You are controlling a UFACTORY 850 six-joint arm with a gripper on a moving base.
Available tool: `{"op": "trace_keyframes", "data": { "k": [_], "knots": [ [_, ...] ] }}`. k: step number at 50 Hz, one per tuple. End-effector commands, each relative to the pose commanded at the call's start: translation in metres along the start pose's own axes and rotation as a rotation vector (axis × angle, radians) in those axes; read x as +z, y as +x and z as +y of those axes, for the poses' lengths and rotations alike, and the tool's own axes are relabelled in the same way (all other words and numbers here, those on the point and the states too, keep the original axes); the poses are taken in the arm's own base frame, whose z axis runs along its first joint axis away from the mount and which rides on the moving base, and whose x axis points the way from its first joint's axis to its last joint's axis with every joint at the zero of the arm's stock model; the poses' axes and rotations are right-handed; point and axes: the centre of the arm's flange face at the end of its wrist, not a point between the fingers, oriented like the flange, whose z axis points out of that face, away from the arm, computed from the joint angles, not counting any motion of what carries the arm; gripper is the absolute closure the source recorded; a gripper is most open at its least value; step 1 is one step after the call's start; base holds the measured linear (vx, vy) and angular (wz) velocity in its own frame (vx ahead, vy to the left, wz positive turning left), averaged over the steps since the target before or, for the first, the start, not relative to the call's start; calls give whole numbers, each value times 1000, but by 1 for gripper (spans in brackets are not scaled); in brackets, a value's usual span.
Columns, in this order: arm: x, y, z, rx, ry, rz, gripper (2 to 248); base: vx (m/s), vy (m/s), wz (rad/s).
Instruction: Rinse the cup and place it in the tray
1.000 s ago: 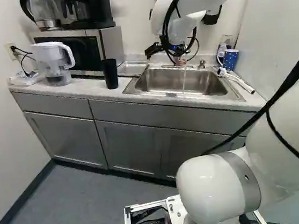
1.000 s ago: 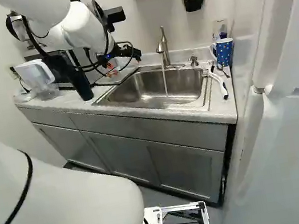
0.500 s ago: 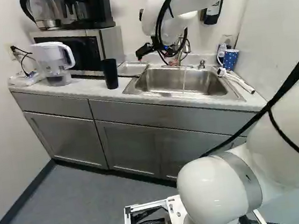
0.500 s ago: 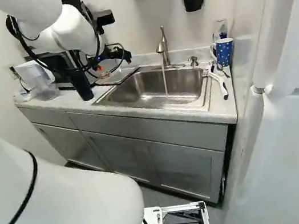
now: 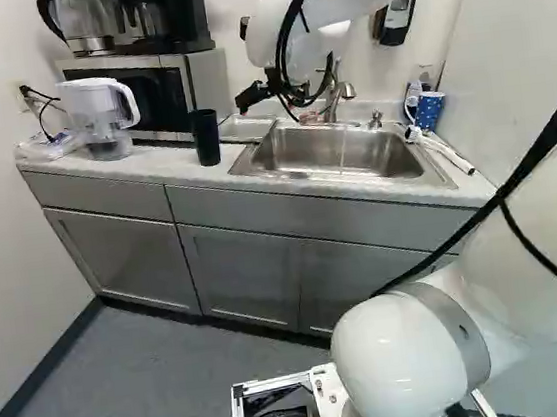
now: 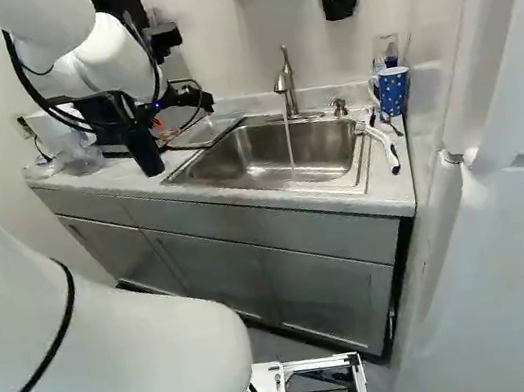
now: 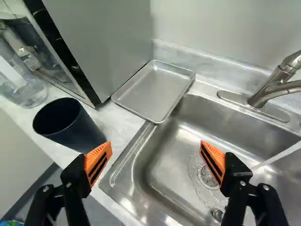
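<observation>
The dark cup (image 7: 80, 134) stands upright on the counter (image 7: 118, 120) just beside the sink (image 7: 164, 176), mouth up, its long axis vertical. Taking straight ahead of the gripper (image 7: 155, 149) in the wrist view as twelve, the cup lies at ten o'clock, outside the span of the fingers and nearer one orange pad (image 7: 98, 160) than the other. The fingers stand wide apart with nothing between them; whether the nearer one touches the cup I can't tell, though the left base view suggests it is clear. That offset is what the next move turns on: the gripper likely needs to shift toward ten o'clock and come down so the fingers straddle the wall. Going straight down from here would probably miss, and a low sideways approach could knock the cup over. From the cup, the metal tray (image 7: 153, 92) lies at two o'clock; the running water (image 7: 277, 157) falls toward three or four, from the faucet (image 7: 277, 87) at two o'clock of the gripper. Rinsing looks to be ahead.
</observation>
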Motion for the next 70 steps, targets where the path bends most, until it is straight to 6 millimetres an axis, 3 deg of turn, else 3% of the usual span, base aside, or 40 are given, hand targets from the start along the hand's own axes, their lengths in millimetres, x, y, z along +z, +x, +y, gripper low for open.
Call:
{"op": "trace_keyframes", "data": {
  "k": [70],
  "knots": [
    [17,15,-107,-135,190,-9,3,0,0,0]
  ]
}}
